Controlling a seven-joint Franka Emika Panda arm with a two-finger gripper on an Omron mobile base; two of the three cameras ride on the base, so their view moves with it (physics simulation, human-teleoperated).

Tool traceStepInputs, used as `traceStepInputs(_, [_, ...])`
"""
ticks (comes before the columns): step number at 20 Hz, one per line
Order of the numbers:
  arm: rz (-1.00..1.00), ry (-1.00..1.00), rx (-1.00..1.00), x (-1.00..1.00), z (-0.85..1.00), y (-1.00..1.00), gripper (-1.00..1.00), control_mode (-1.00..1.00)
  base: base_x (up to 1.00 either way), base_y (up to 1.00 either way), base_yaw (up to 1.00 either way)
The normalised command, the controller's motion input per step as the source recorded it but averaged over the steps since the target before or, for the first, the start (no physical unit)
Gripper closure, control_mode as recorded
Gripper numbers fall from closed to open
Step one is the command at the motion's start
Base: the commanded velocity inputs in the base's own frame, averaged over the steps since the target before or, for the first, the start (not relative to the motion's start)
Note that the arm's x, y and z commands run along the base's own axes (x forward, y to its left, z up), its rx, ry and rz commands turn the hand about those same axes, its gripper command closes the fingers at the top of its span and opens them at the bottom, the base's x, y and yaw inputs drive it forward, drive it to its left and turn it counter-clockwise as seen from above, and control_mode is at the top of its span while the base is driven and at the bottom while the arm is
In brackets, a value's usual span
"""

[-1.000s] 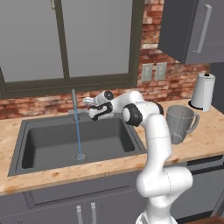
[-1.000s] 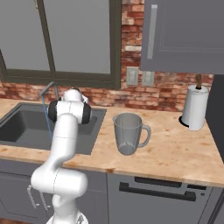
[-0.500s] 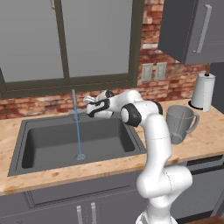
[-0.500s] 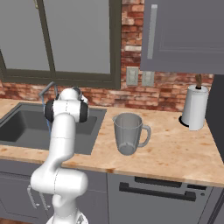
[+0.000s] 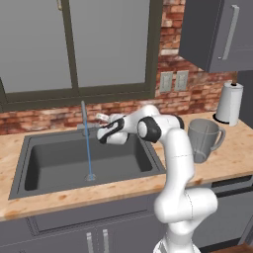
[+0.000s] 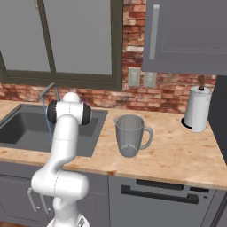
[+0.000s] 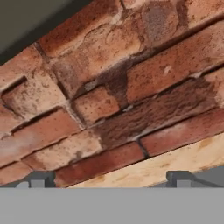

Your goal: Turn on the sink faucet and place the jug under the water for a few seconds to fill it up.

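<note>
Meanwhile water [image 5: 88,150] runs (thin, blue) into the sink [image 5: 44,163].

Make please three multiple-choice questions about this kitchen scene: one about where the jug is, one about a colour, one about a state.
1. Where is the jug?
A. In the sink
B. On the counter, right of the sink
C. Held in the gripper

2. What colour is the water?
A. Blue
B. Green
C. White

3. How is the sink faucet now?
A. Off
B. Running
C. Removed

Answers:
1. B: the jug stands upright on the wooden counter, between the sink and the paper-towel roll.
2. A: a thin blue stream.
3. B: water falls from the spout to the drain.
</note>
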Motion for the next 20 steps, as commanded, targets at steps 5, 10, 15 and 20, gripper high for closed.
traceStepInputs(5, [0.00,0.00,0.02,-0.38,1.00,-0.30,-1.00,-1.00,0.00,0.00,0.00])
traceStepInputs(10, [0.00,0.05,0.01,-0.10,1.00,-0.30,-1.00,-1.00,0.00,0.00,0.00])
traceStepInputs(15, [-0.02,0.16,0.04,-0.20,1.00,-0.35,-1.00,-1.00,0.00,0.00,0.00])
traceStepInputs(20, [0.00,0.17,0.04,-0.50,1.00,-0.26,-1.00,-1.00,0.00,0.00,0.00])
